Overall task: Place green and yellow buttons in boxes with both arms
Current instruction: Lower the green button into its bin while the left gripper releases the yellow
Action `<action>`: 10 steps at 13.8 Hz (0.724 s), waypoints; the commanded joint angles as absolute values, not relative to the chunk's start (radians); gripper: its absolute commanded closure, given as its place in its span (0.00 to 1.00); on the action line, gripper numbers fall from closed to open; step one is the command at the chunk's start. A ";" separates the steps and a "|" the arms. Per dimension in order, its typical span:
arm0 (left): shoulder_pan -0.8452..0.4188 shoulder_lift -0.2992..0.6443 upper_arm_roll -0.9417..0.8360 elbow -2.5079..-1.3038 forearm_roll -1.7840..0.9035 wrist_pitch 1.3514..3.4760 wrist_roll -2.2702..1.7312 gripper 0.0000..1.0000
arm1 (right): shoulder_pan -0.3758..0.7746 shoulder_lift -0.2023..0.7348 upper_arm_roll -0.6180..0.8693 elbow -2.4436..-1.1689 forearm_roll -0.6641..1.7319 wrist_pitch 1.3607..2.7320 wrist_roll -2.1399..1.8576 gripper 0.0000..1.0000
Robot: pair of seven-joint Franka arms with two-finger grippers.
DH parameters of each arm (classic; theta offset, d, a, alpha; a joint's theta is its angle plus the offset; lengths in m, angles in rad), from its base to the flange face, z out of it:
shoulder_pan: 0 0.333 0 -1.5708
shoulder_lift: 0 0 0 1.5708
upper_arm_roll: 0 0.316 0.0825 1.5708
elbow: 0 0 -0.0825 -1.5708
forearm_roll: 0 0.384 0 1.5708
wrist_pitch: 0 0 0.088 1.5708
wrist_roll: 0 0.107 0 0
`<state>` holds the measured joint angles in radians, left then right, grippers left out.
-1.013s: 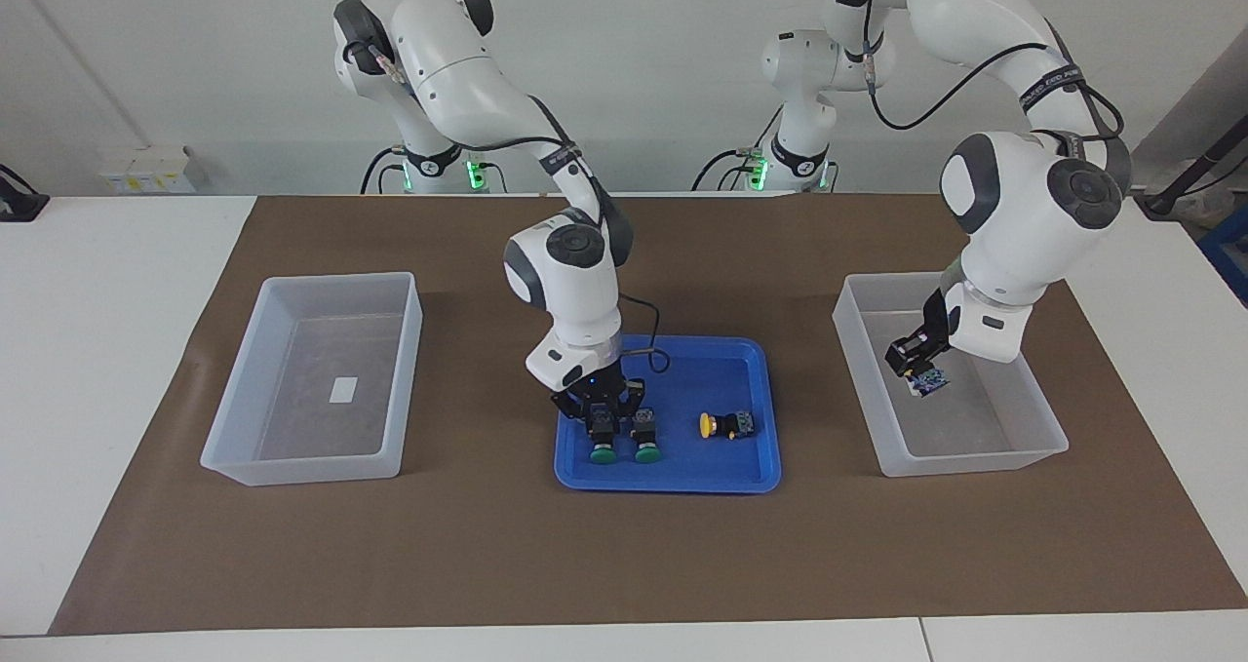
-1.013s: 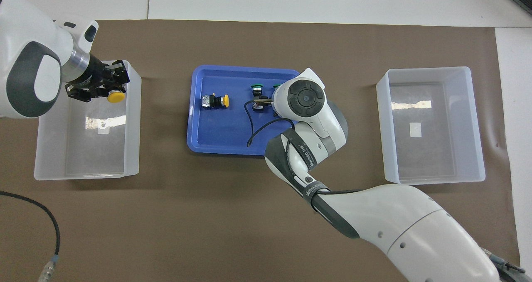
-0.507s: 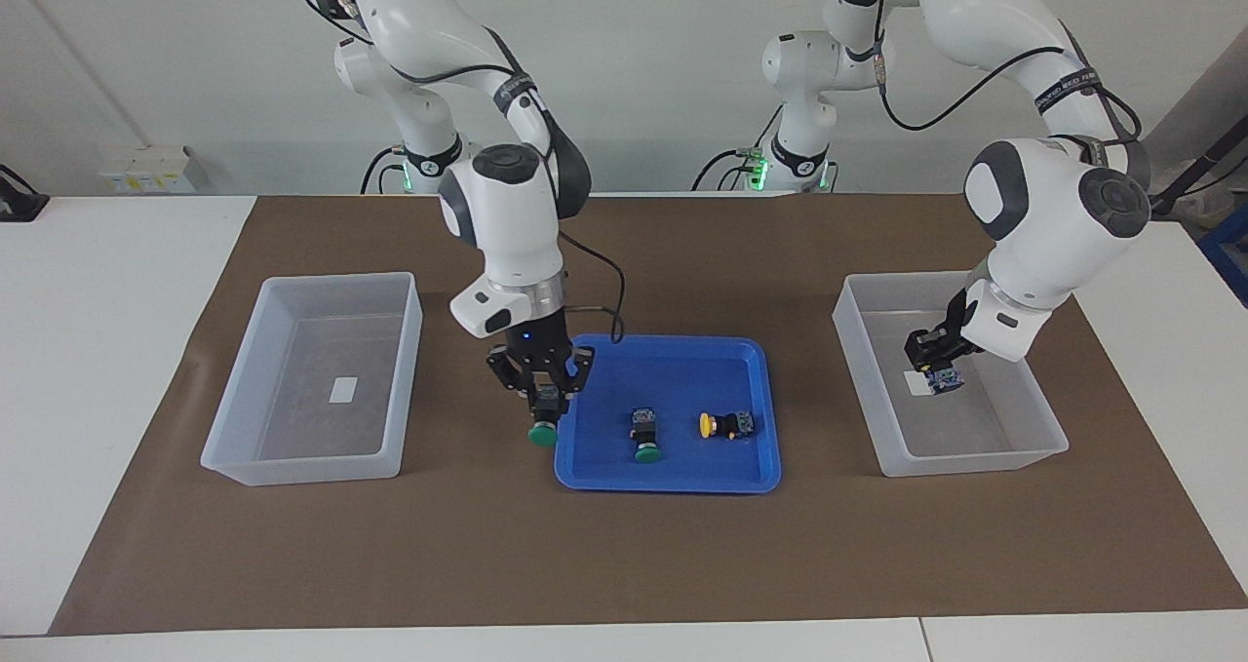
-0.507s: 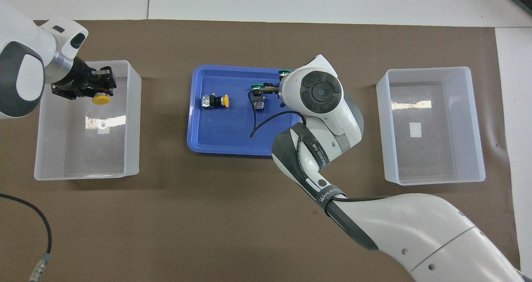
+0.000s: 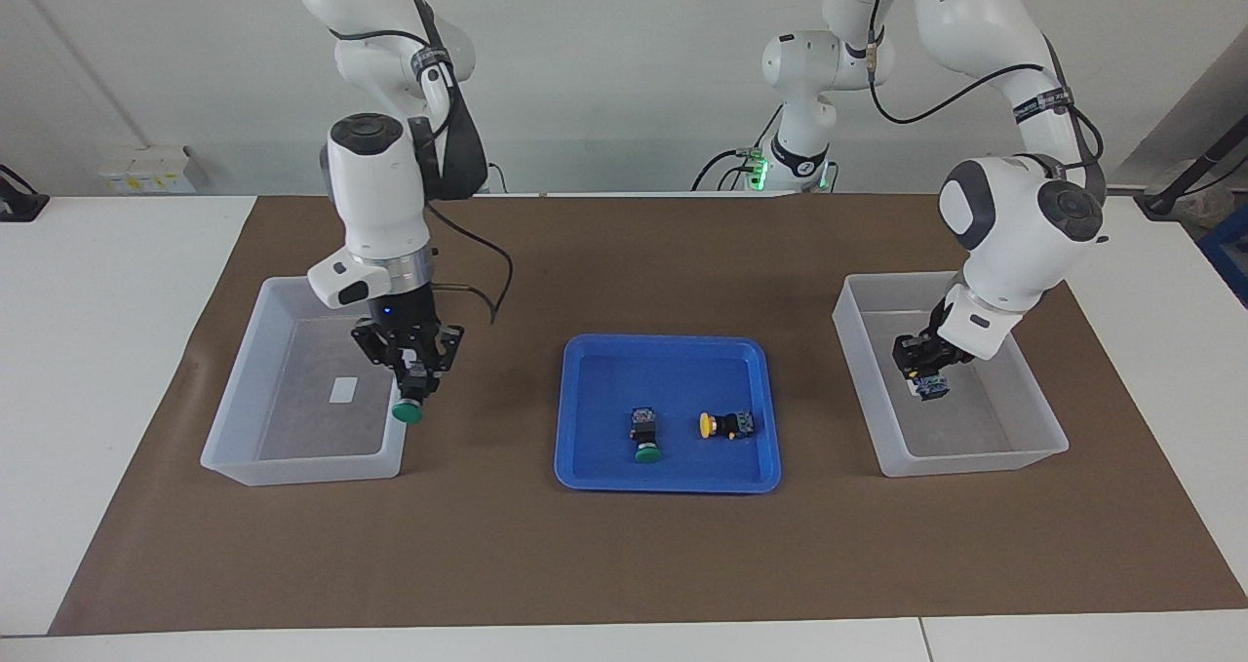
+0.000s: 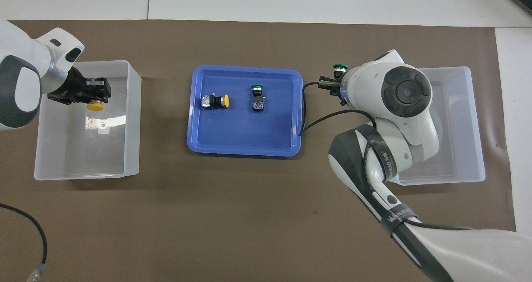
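- You have a brown mat (image 5: 624,545) covering most of the white table (image 5: 88,350), and everything else sits on it.
- Your two translucent bins flank the mat: the bin at the right arm's end (image 5: 239,452) and the bin at the left arm's end (image 5: 975,457), each with a small white label on its floor.
- Between them lies the shallow blue tray (image 5: 668,477).
- Your right gripper (image 5: 409,389) is raised over the mat between the tray and its bin, fingers clamped on a green-capped button (image 5: 408,410) that is held sideways, cap pointing away from the robots.
- Your left gripper (image 5: 924,368) is down inside its bin, fingers closed on a yellow-capped button (image 6: 95,106); in the facing view only the bluish terminal end shows below the fingers. You cannot tell whether the button touches the floor of the bin.
- In the tray you have a second green button (image 5: 644,438), lying with its cap pointing away from the robots.
- Just beside it, toward the left arm's end, lies a second yellow button (image 5: 723,425) on its side, its cap facing the green one.
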<state>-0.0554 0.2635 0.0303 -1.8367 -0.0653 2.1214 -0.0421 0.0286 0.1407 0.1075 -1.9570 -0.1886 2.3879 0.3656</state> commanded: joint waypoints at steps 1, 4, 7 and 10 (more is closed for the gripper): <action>-0.049 0.222 0.031 -1.934 -0.077 2.212 0.000 1.00 | -0.076 0.084 0.123 -2.046 -0.199 2.407 0.218 1.00; -0.049 0.235 0.031 -1.994 -0.077 2.302 0.027 1.00 | -0.165 0.078 0.123 -2.101 -0.196 2.421 0.054 1.00; -0.049 0.268 0.031 -2.032 -0.075 2.377 0.037 1.00 | -0.225 0.107 0.123 -2.120 -0.196 2.444 0.002 1.00; -0.049 0.278 0.031 -2.043 -0.074 2.398 0.037 1.00 | -0.265 0.185 0.123 -2.117 -0.170 2.525 -0.006 1.00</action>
<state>-0.0545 0.2838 0.0360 -2.0202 -0.0652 2.3670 0.0182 -0.2344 0.1392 0.1076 -2.1116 -0.1858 2.4604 0.0151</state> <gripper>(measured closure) 0.670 0.599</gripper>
